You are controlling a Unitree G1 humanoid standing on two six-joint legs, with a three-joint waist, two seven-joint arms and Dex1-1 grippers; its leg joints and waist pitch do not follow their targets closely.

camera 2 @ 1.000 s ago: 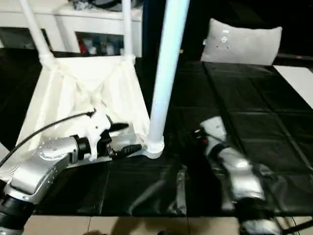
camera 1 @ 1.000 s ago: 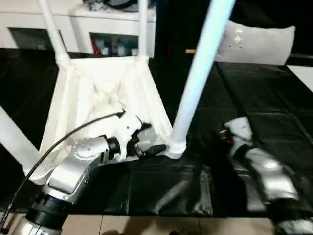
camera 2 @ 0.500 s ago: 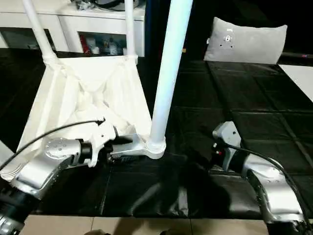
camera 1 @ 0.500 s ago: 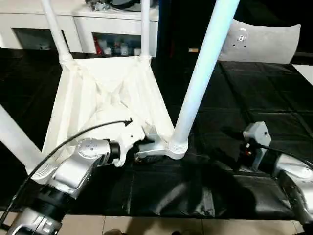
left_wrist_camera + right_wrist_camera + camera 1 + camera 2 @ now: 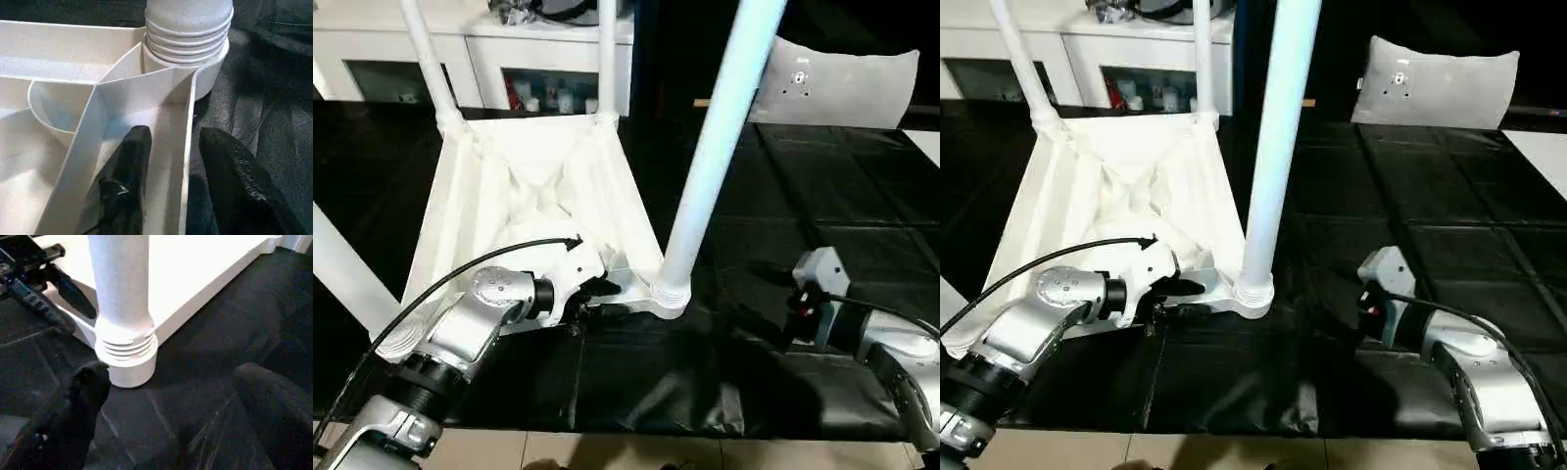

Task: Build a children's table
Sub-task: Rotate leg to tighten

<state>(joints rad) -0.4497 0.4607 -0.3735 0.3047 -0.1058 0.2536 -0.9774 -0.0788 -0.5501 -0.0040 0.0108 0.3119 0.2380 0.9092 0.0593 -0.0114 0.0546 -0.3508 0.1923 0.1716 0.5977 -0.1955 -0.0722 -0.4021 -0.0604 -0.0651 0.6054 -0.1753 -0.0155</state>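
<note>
Left wrist view: left gripper (image 5: 171, 161) straddles tabletop (image 5: 58, 88) rim; leg (image 5: 188, 24) socketed.

Home-like room: white cabinet (image 5: 480, 49), grey cushion (image 5: 847, 83), black-covered worktable (image 5: 862, 196)

Bright white plastic against a dark, glossy cover, lit from above.

We see the tabletop (image 5: 533, 196) nearly blown out, its ribs faint in the glare, while the black-covered work surface (image 5: 822, 186) stays dim and catches soft sheen along its creases near us. The nearest leg (image 5: 1273, 137) takes a bluish tint and casts a shadow across the cover toward the right gripper (image 5: 166, 431), whose fingers (image 5: 85, 396) loom dark and soft. In the left wrist view the left gripper's fingers (image 5: 128, 171) blur slightly, close to the lens, while the socket rings stay crisp.
</note>
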